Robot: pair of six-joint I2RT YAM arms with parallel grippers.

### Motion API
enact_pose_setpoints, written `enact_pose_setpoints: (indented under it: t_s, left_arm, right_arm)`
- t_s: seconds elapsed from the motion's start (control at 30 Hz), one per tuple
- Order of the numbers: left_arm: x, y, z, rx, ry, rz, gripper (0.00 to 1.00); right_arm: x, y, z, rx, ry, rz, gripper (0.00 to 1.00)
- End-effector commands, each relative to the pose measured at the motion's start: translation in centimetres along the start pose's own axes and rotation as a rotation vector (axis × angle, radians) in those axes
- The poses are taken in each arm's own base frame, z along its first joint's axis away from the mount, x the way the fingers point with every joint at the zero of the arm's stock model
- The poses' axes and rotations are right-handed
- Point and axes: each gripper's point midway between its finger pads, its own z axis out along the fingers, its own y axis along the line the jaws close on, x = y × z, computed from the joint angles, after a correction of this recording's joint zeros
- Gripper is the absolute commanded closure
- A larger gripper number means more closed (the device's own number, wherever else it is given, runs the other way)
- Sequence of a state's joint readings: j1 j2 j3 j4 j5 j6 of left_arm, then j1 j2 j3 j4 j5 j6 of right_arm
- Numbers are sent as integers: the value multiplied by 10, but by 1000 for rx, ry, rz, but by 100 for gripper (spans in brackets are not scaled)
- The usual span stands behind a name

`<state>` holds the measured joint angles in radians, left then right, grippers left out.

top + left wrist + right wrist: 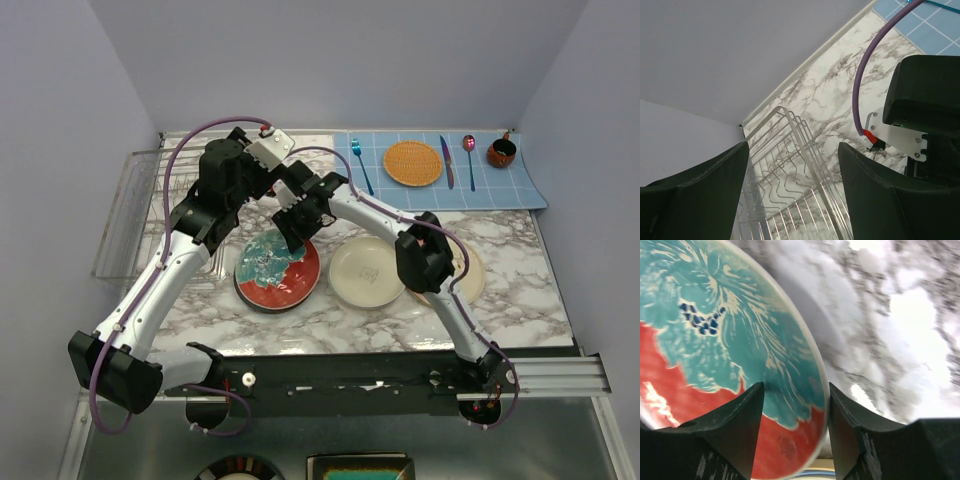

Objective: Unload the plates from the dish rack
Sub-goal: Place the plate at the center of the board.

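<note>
On the marble table (pixel 520 290), the teal plate (pixel 277 272) lies flat, right of the rack (pixel 125 215). Your right claw (pixel 795 395) is open over its rim; the left claw (pixel 792 150) is open too. Lift straight up, slowly.

Count on inspection: one dish rack (pixel 130 210); to its right, three plates (pixel 278 272), one mat (pixel 520 185), one fork (pixel 361 165), one woven disc (pixel 412 163), one knife (pixel 447 162), one spoon (pixel 470 155), one cup (pixel 501 152).
</note>
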<state>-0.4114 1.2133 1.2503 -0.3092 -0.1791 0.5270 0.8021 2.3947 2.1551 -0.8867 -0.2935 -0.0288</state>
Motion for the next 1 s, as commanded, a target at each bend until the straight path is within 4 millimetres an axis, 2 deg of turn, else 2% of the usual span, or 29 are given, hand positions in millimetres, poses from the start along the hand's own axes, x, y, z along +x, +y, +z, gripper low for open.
enact_pose_setpoints:
  t_s: [0.0, 0.63, 0.97]
  left_arm:
    - [-9, 6, -9, -6, -40, -10, 20]
    - [-6, 5, -8, -8, -35, -2, 20]
    - [-8, 8, -9, -25, -40, -12, 20]
  right_arm:
    - [11, -24, 0, 115, 47, -29, 39]
    - [10, 2, 5, 79, 54, -81, 37]
    - [5, -10, -4, 165, 31, -110, 37]
